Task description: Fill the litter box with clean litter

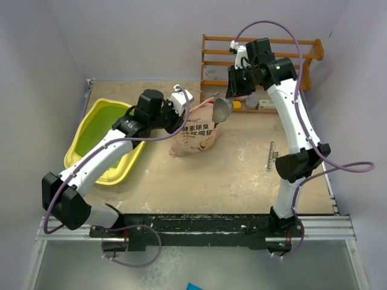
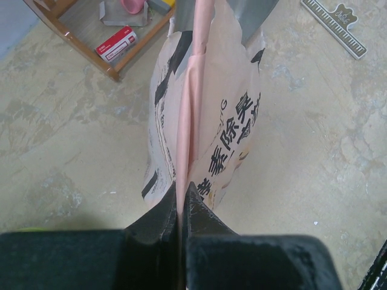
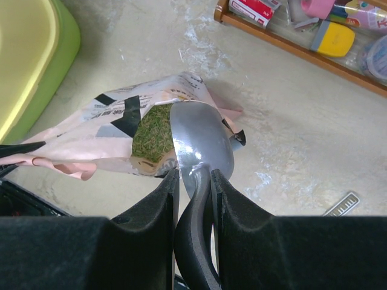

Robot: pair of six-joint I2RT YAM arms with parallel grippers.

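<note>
Black fingers of the right gripper (image 3: 195, 174) clamp the handle of a silver scoop (image 3: 202, 142), its bowl at the open mouth of the pink bag (image 3: 115, 121), where green clean litter (image 3: 151, 133) shows; the left gripper (image 2: 181, 192) pinches the rim of the bag's mouth tight; the yellow litter box (image 1: 81, 136) sits on the table (image 1: 242, 175), left of the bag, under the left arm.
</note>
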